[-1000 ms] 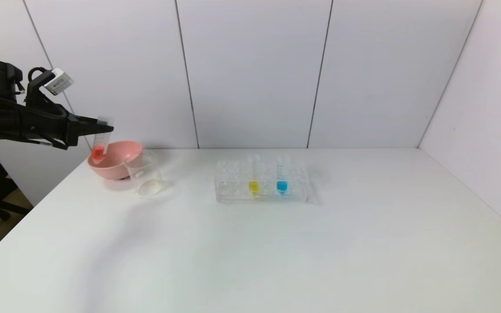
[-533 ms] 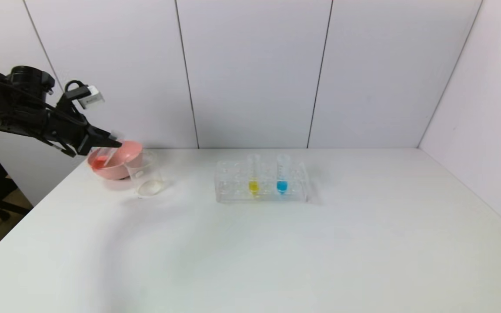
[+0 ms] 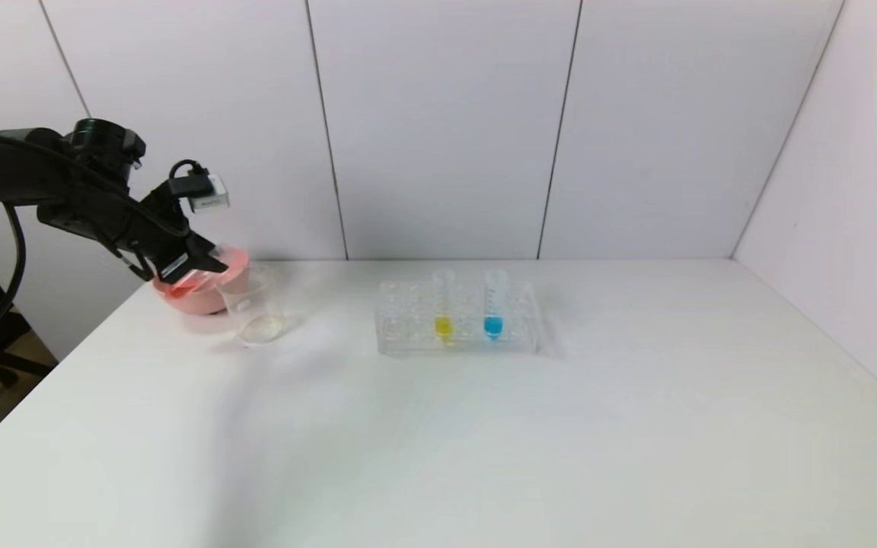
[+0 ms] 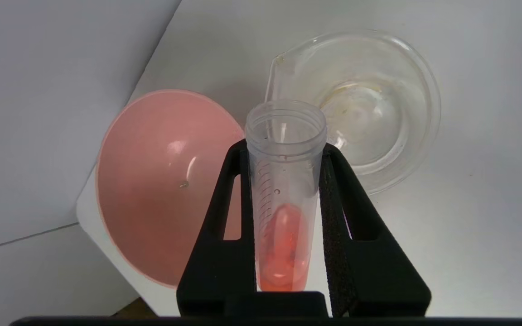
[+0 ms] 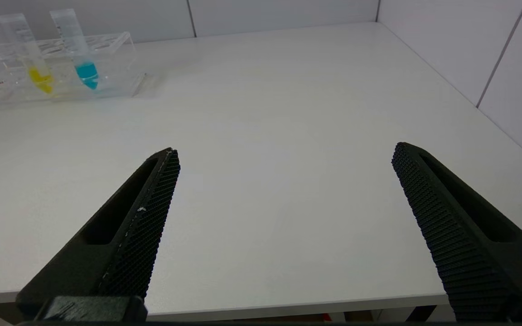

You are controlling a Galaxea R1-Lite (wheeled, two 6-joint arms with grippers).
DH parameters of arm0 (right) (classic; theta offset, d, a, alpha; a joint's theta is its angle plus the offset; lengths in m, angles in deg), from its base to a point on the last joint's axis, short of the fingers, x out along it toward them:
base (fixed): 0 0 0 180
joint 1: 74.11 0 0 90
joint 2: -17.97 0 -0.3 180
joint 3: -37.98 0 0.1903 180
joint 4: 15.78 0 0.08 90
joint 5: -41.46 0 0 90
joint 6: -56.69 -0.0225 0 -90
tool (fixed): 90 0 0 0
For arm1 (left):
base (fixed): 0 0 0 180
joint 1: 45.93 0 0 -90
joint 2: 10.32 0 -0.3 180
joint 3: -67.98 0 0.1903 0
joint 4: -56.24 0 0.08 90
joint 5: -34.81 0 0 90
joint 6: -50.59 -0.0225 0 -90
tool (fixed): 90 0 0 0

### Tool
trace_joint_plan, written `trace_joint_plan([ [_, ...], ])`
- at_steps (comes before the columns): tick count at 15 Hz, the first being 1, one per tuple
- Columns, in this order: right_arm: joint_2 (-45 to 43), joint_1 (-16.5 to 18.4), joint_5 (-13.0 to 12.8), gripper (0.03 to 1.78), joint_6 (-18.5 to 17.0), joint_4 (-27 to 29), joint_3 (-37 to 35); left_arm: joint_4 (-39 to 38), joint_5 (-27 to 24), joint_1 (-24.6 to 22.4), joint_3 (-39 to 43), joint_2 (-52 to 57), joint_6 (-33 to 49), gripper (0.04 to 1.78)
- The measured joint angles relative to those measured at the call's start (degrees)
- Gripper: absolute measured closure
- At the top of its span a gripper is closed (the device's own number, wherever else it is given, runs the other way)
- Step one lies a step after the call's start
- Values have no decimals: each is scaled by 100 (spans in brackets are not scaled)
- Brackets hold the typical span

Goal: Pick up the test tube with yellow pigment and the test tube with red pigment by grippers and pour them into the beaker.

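Nearest, the right hand (image 5: 286, 156) hangs low over the near edge of the white worktop (image 3: 484, 441), its two black fingers spread wide apart and holding nothing. Further out, mid-worktop, the clear rack (image 3: 457, 329) stands with the test tube with yellow pigment (image 3: 444, 308) upright in it, and just beside that a blue-liquid tube (image 3: 493, 306). Over at the far left corner, the left hand (image 3: 206, 262) is clamped on the test tube with red pigment (image 4: 283, 199), one finger on each side of the tube. The tube is tipped, its open mouth aimed towards the beaker (image 3: 254, 304), red liquid pooled at its rounded bottom. The beaker stands just beside the pink bowl (image 4: 166, 185), on the rack's side of it.
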Motion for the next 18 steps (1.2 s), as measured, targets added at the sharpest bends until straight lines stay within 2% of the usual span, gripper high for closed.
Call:
trace_joint_plan([
  [3,0,0,-1,10,0,-2,0,4,774,108,4,30,-306,139],
  [5,0,0,0,10,0,-2,0,6,1075,157,6,46,-449,139],
  [12,0,0,0,10,0,-2,0,54,1169,325,-2,105,-603,139],
  [18,0,0,0,10,0,-2,0,89,1740,469,-49,143,-868,139],
])
